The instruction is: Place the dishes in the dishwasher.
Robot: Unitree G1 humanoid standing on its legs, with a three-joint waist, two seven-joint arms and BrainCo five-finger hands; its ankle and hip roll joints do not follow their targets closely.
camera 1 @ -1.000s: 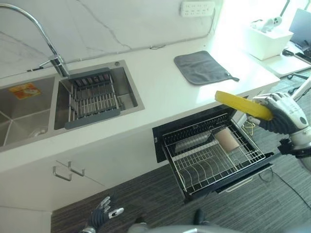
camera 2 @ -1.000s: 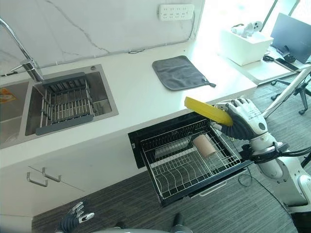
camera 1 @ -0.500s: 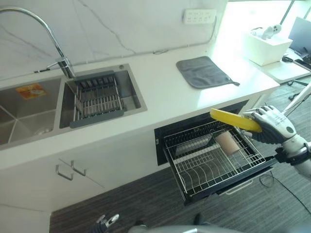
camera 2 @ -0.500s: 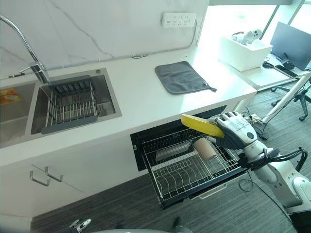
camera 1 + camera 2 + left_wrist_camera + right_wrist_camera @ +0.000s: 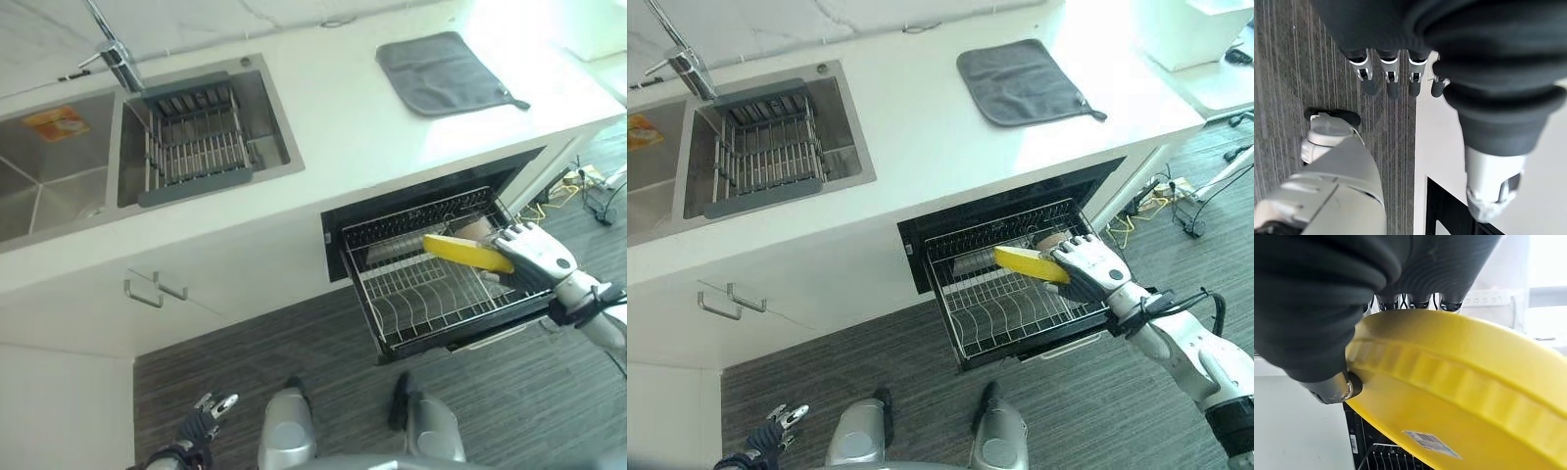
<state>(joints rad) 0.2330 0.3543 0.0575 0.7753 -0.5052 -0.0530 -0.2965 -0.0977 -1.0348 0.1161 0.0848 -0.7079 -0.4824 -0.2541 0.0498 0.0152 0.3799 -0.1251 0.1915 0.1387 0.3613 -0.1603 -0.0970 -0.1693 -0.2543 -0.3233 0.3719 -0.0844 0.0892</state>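
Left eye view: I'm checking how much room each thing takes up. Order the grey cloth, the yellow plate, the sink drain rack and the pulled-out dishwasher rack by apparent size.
1. dishwasher rack
2. sink drain rack
3. grey cloth
4. yellow plate, seen nearly edge-on in the right hand, so it looks thin

I am standing in a kitchen. Before me runs a long white countertop (image 5: 333, 147) with a stainless steel double sink (image 5: 59, 176), a chrome tap (image 5: 113, 54) and a grey slatted drying rack (image 5: 196, 147) set in 1 basin. A dark grey square cloth mat (image 5: 441, 73) lies on the counter, and below it a black built-in dishwasher (image 5: 431, 284) stands pulled open with its wire rack.
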